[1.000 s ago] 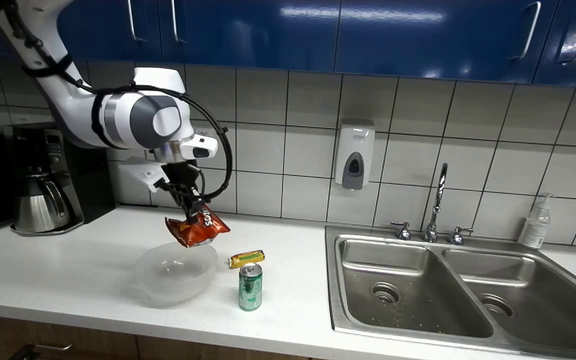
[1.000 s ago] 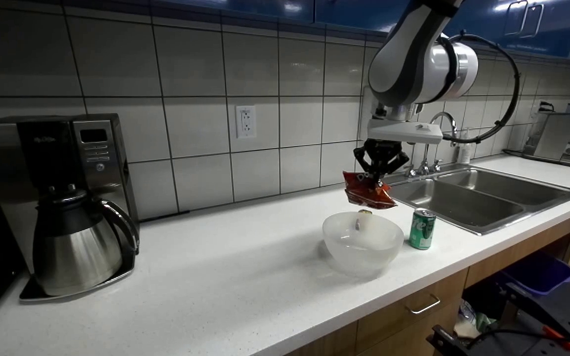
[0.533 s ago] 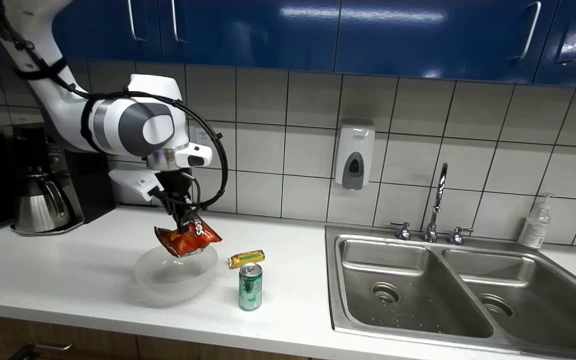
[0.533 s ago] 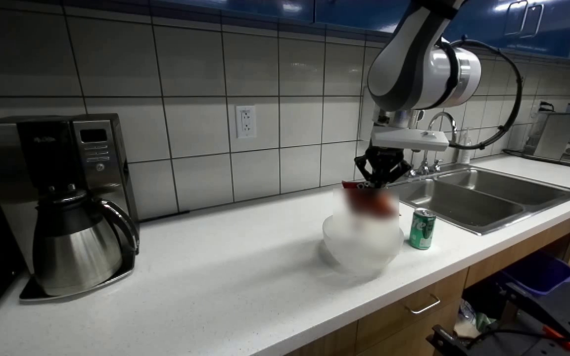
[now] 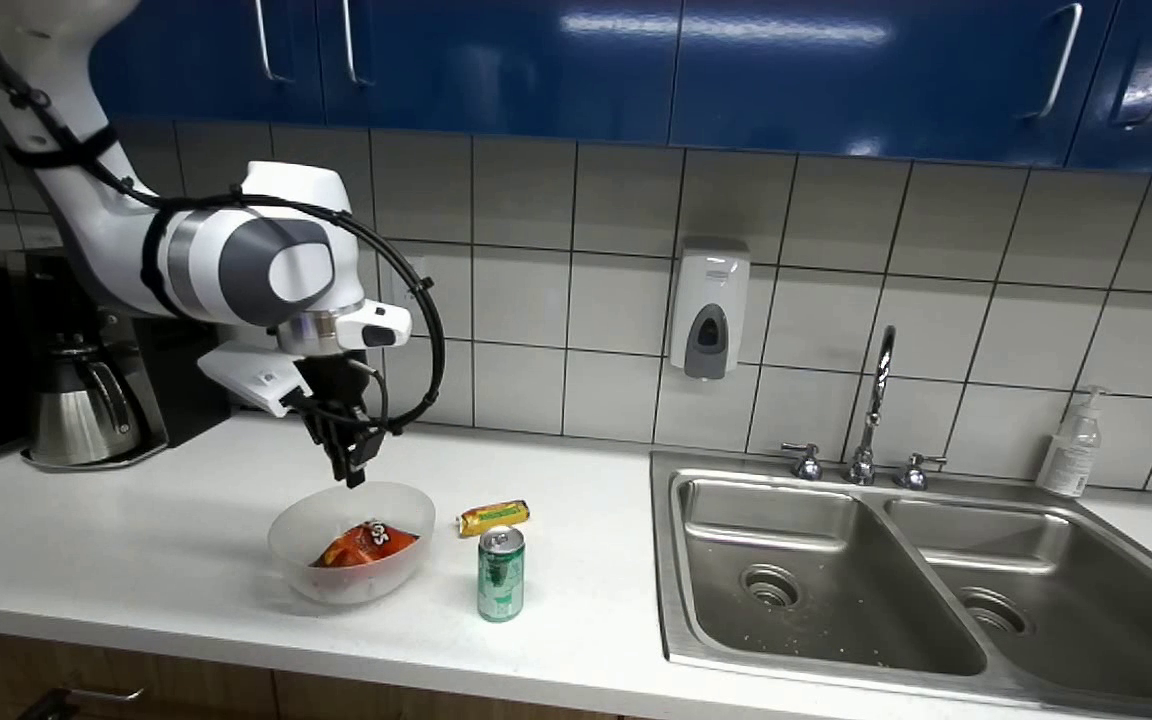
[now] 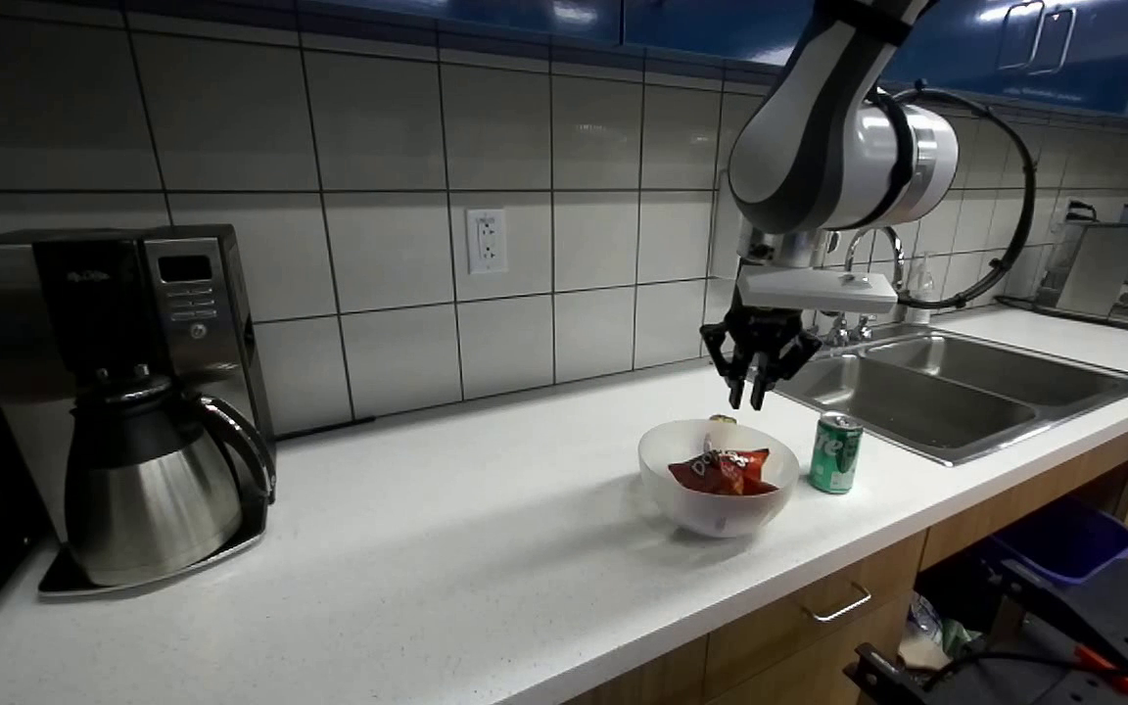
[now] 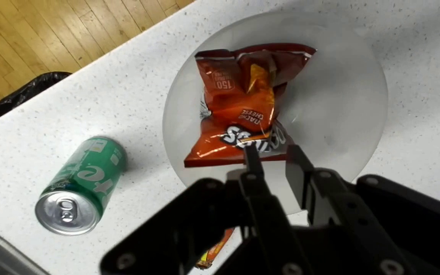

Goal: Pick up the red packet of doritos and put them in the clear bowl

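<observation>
The red packet of doritos lies inside the clear bowl in both exterior views, where the packet rests below the rim of the bowl. In the wrist view the packet lies to one side of the translucent bowl, leaving bare bowl floor beside it. My gripper is above the bowl's far part, apart from the packet. In the wrist view my gripper has a narrow gap between its fingers with nothing in it. Its fingers hide part of the bowl's rim.
A green can stands close beside the bowl. A yellow wrapped bar lies behind the can, partly hidden by my gripper in the wrist view. A steel sink, a coffee maker and the tiled wall surround the counter.
My gripper has moved toward and down over the bowl. Its fingers have opened, and the packet has gone from between them into the bowl.
</observation>
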